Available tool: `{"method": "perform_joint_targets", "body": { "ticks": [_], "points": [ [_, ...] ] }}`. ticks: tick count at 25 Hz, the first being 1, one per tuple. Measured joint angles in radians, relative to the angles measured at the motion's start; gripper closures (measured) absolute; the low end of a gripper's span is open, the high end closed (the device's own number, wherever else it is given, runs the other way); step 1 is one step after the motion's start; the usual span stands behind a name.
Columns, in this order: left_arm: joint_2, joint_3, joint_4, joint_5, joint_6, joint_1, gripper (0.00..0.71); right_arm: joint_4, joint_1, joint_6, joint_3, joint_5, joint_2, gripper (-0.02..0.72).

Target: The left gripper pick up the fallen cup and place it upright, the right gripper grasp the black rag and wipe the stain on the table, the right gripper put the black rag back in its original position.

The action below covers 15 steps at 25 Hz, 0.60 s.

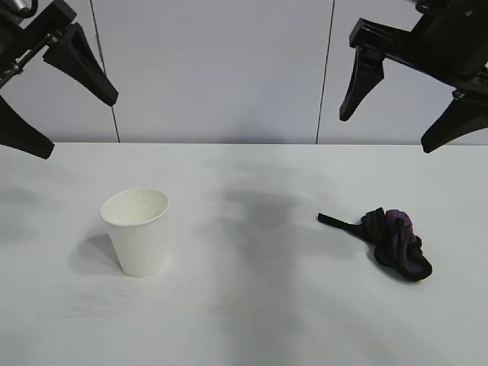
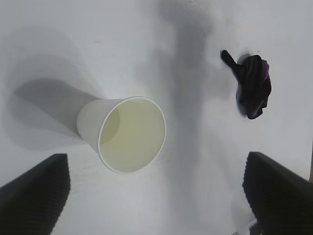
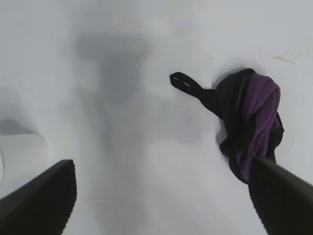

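Observation:
The white paper cup [image 1: 136, 232] stands upright on the left of the white table [image 1: 252, 320], mouth up and empty [image 2: 129, 134]. The black rag [image 1: 396, 242] with purple folds lies bunched at the right, its thin tail pointing toward the middle [image 3: 247, 120]. My left gripper [image 1: 80, 126] hangs open high above the table's far left, well clear of the cup [image 2: 156, 188]. My right gripper [image 1: 386, 133] hangs open high above the rag, holding nothing [image 3: 161, 166]. The stain does not show; only a faint yellowish streak [image 3: 285, 59] lies near the rag.
A pale panelled wall [image 1: 221, 69] rises behind the table's far edge. The arms cast soft grey shadows [image 1: 263, 206] on the tabletop between cup and rag. The cup's side [image 3: 22, 152] shows in the right wrist view.

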Motion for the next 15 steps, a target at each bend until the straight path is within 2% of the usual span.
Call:
{"method": "perform_joint_targets", "body": {
  "ticks": [15],
  "points": [
    [0.0,0.0,0.0,0.0,0.0,0.0,0.017,0.0,0.0,0.006,0.0,-0.006,0.0,0.041]
  ]
}}
